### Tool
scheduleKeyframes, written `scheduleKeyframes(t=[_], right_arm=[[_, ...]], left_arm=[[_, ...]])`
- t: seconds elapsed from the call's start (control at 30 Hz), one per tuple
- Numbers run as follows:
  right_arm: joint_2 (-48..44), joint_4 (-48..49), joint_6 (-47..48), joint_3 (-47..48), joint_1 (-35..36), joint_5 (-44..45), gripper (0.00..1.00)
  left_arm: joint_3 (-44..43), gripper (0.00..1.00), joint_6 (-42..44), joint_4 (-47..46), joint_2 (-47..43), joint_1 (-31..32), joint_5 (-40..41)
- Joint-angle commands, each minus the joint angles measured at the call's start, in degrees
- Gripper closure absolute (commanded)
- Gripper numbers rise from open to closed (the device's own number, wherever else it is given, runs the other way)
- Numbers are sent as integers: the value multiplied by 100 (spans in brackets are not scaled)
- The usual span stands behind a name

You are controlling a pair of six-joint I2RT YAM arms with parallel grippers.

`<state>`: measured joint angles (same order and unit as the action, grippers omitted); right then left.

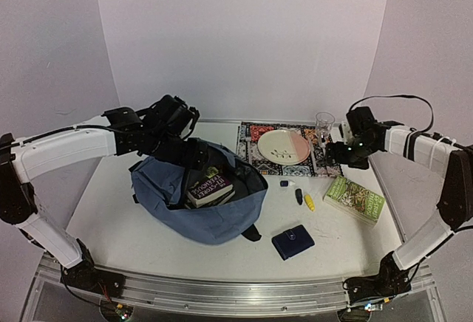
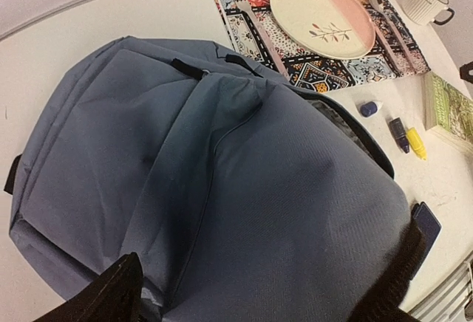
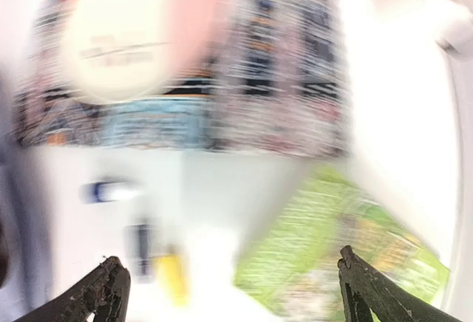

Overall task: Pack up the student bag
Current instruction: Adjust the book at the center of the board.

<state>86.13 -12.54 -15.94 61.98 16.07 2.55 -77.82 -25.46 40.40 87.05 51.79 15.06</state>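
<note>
Top view: you're looking at the student bag [image 1: 174,189] lying left of centre on the table [image 1: 118,226]. Its mouth is gaping toward the right and a dark book [image 1: 209,189] is sticking out. The cover lettering is showing but is too small to read. Behind the bag, a patterned placemat [image 1: 251,137] is carrying a plate [image 1: 284,146] and a glass [image 1: 324,124]. Lying right of the bag: a blue-capped tube [image 1: 284,184], a dark marker [image 1: 298,196], a yellow marker [image 1: 309,203] and a green book [image 1: 355,199], with a navy wallet [image 1: 293,241] nearer the arm bases. The left pincer [image 1: 188,152] is hanging over the bag's far edge; its jaws can't be judged from here. The right pincer [image 1: 346,158] is hovering by the placemat's right end, well apart from the bag, with the markers lying between them.

Left wrist: the bag's blue fabric is filling the frame directly under the left pincer [image 2: 251,296]. Its fingers [image 2: 111,296] are standing wide apart, clamping nothing. Beyond the bag you're getting the plate, a fork [image 2: 259,30] and a ribbed mug [image 2: 427,1].

Right wrist: the frame is heavily blurred. The right pincer [image 3: 236,292] is spreading wide open, gripping nothing. The green book is lying by its right finger and the yellow marker near its left. No print is reading through the blur.
</note>
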Motion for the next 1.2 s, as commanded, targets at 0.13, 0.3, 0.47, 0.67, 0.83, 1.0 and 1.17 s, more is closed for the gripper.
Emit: scheduleKeyframes(t=[0.13,0.3,0.47,0.67,0.83,1.0,1.17], right_arm=[[409,-525,396,-230,-1934,-416,2],[940,-478,466,-214,-2482,-519,2],[1172,-436,442,-358,-2521,-569,2],[1399,-464,507,-633,-2519,-915,2],[1013,-501,203,-1211,-2501,-1836,2],[364,-433,-124,-1797,-2192,-2645,2],[-59,-416,-347,-2037,-1674,-3092,3]], left_arm=[[25,9,-7,-154,-808,-220,85],[204,4,-109,-187,-1077,-334,91],[298,1,-168,-245,-1336,-383,119],[309,1,-196,-306,-1529,-407,164],[348,1,-231,-406,-1471,-407,57],[327,1,-207,-563,-1241,-407,-156],[271,1,-192,-801,-978,-415,-450]])
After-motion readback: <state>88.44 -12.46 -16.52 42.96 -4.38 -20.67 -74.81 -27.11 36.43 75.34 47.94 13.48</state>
